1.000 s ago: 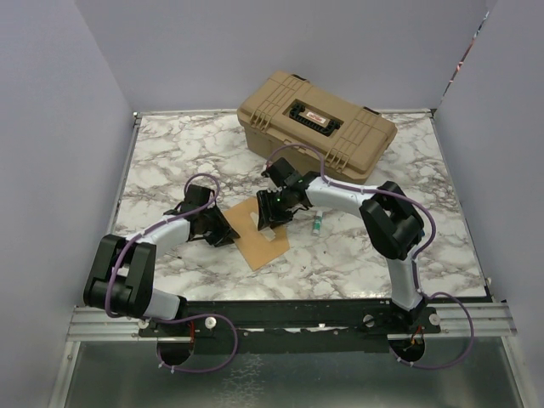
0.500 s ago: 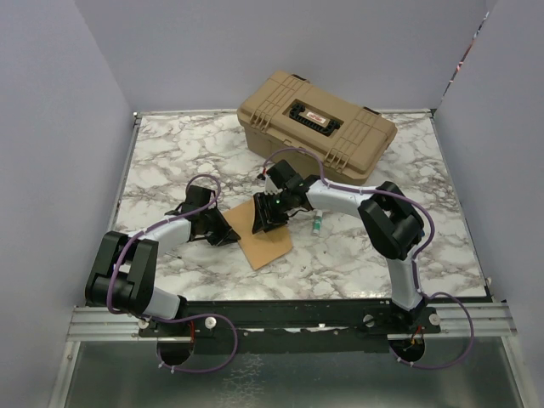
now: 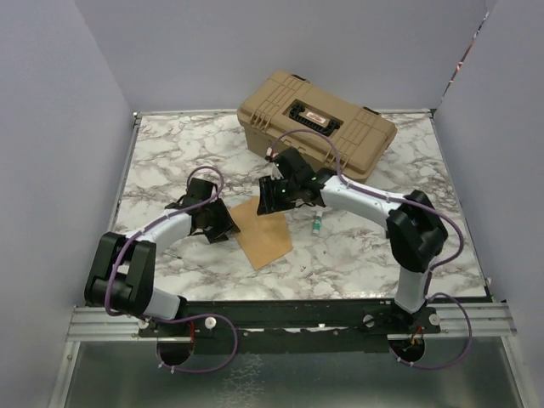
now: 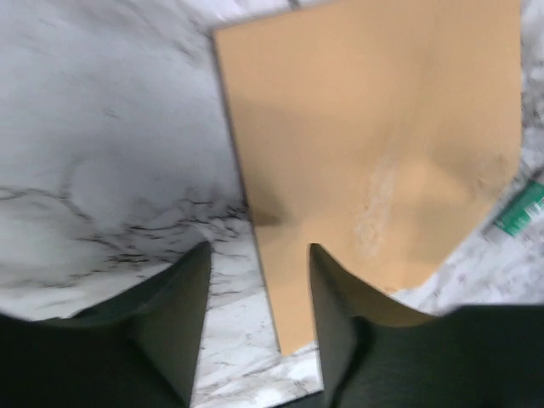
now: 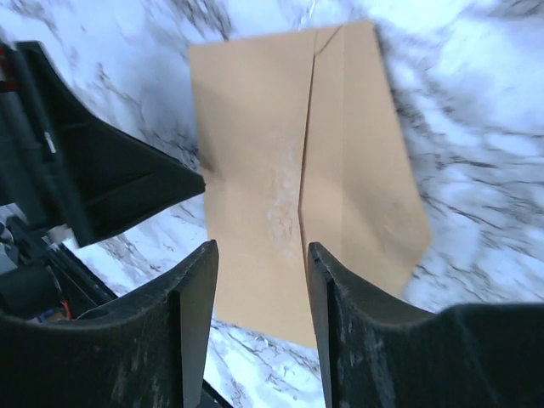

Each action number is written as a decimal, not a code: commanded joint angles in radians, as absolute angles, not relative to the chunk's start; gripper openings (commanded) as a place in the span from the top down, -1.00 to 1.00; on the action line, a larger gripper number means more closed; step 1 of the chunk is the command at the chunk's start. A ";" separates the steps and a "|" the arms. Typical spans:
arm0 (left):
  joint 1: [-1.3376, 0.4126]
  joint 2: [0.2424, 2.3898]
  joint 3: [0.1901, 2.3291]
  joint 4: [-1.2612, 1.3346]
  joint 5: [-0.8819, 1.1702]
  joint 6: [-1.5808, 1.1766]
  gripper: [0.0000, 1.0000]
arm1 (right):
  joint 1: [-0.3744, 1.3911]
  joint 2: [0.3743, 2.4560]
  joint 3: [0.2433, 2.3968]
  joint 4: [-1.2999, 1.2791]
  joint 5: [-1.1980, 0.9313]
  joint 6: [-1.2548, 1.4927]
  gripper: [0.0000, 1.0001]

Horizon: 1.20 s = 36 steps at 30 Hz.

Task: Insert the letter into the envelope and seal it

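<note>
I saw the left gripper [image 4: 257,257] and right gripper [image 5: 259,251] both open and empty above the envelope [image 3: 262,231] lying on the desk [image 3: 170,161].

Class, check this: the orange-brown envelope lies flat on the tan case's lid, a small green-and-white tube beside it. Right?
Wrong place: the top external view shows the envelope flat on the marble table, in front of the tan case, not on its lid. The tube is beside it.

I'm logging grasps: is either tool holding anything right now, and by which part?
Nothing is held. The left tool and the right tool are both open with empty jaws, close to the envelope, which lies flat on the table.
</note>
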State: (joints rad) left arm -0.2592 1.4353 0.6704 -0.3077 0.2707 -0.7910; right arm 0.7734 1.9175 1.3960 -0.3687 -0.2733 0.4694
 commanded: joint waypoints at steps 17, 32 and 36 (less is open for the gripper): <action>-0.258 1.146 0.817 -0.482 0.108 -0.698 -0.98 | 0.728 1.815 1.233 -0.683 0.477 0.711 -0.20; -0.258 1.110 0.785 -0.453 0.143 -0.719 -0.98 | 0.723 1.830 1.129 -0.551 0.349 0.723 0.17; -0.259 1.097 0.785 -0.448 0.150 -0.726 -0.98 | 0.724 1.805 1.116 -0.520 0.307 0.701 0.35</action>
State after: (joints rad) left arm -0.2573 1.1282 0.7967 -0.4583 0.1268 -0.7166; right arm 0.7269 1.8141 1.1442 -0.5713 0.3611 0.7055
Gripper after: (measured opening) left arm 0.990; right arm 0.361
